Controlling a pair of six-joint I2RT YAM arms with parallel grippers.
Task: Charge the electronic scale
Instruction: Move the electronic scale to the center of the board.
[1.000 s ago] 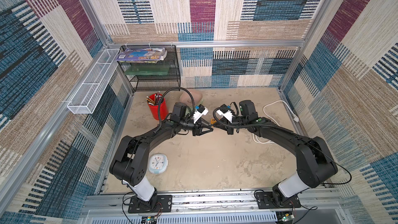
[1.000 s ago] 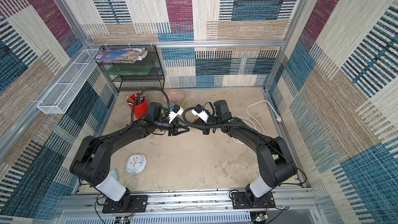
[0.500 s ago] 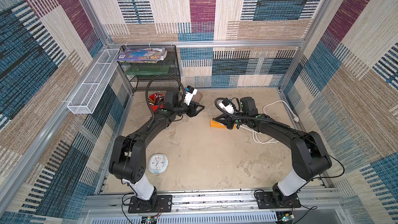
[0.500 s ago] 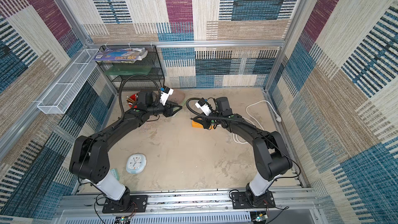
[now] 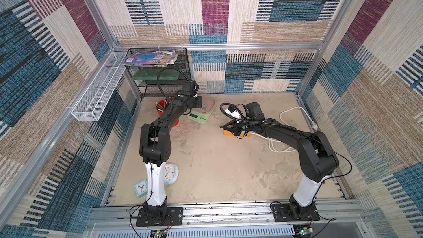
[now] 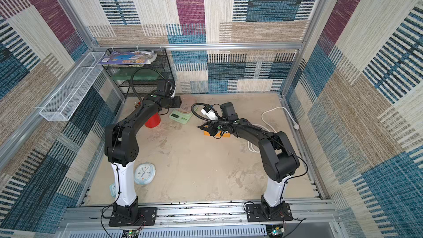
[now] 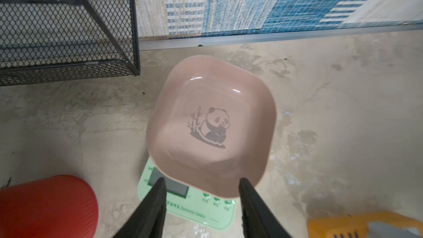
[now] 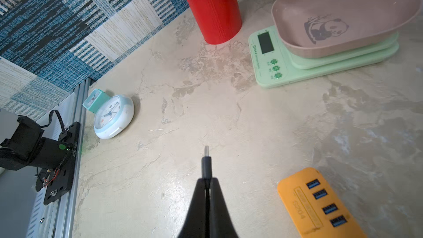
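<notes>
Scale [image 5: 199, 116], light-looking, best held by its base, is being faced by spread left claw [image 7: 201, 186], plug [image 8: 206, 163] being pinched by right claw [image 8: 207, 182] at four o'clock.

glossy plastic scale tray [image 7: 210, 101], metal mesh rack [image 7: 68, 30]
</notes>
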